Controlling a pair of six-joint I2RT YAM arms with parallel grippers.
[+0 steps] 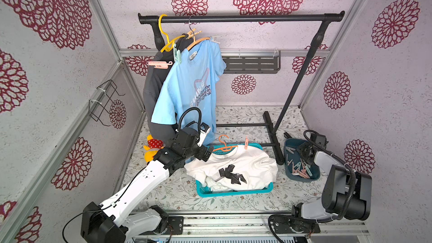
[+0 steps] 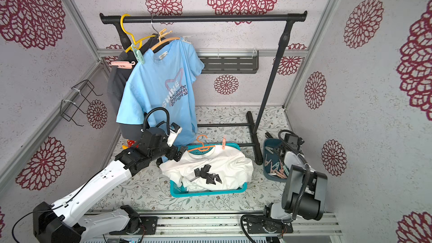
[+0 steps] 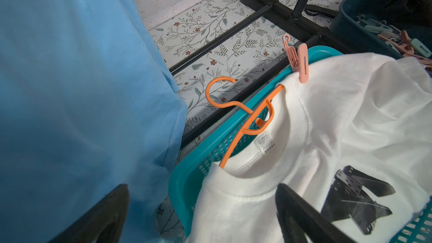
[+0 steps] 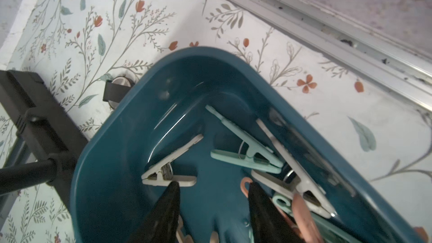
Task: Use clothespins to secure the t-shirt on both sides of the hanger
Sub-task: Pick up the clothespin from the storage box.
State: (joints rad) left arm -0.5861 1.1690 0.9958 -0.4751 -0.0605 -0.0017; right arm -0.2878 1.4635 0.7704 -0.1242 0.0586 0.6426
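Several clothespins (image 4: 247,157) lie in blue tub (image 4: 112,160), white t-shirt (image 1: 247,162) in teal basket (image 1: 233,192)

The left arm (image 1: 145,183) at seven o'clock and right arm (image 1: 336,192) at four o'clock pair white shells with black joints, ribbed black cables (image 1: 187,114) and, on the left gripper (image 3: 202,187), tapered black fingers (image 3: 301,213).

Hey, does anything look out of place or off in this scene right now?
Yes. The white shirt on its orange hanger lies crumpled in the teal basket, not hanging from the rail. Only one pink pin clips it, at one shoulder; the hanger's other side shows none.
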